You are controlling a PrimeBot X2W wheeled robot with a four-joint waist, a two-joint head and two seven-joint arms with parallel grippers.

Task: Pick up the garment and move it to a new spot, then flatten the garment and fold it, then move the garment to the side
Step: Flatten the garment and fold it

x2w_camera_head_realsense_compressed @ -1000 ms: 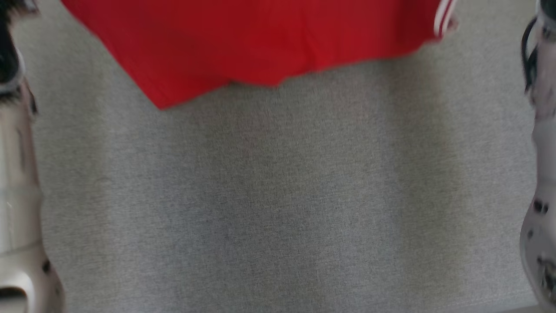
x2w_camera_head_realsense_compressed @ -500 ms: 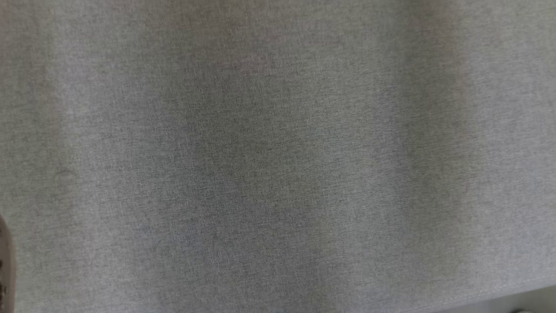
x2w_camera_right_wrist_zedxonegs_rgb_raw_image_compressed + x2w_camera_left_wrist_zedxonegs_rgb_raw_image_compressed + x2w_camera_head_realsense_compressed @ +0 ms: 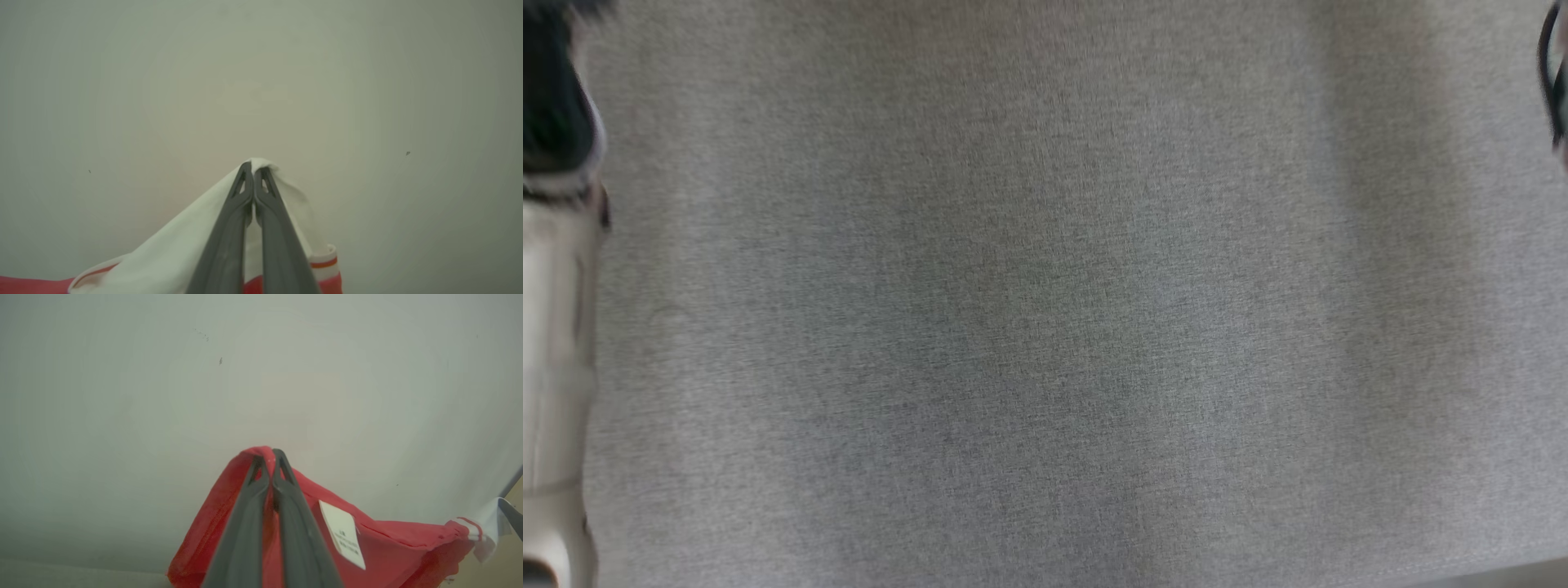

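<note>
The garment (image 3: 392,547) is red with a white part and a white label (image 3: 342,533). My left gripper (image 3: 267,455) is shut on a raised red fold of it, in front of a pale wall. My right gripper (image 3: 254,165) is shut on the white part of the garment (image 3: 163,253), beside a red-and-white striped cuff (image 3: 325,261). The cloth hangs down from both pairs of fingers. In the left wrist view, a dark finger (image 3: 510,514) holds the white corner at the far right edge.
A grey fabric-covered table (image 3: 1045,327) spreads below the head camera, with its front edge (image 3: 1503,565) at the lower right. My pale left forearm (image 3: 556,343) runs along the left edge, and a dark cable (image 3: 1553,73) shows at the top right.
A second ago the garment's red hem hung across the top of the head view; now it is out of that view. The whole picture shifted between frames, so the camera has moved.
</note>
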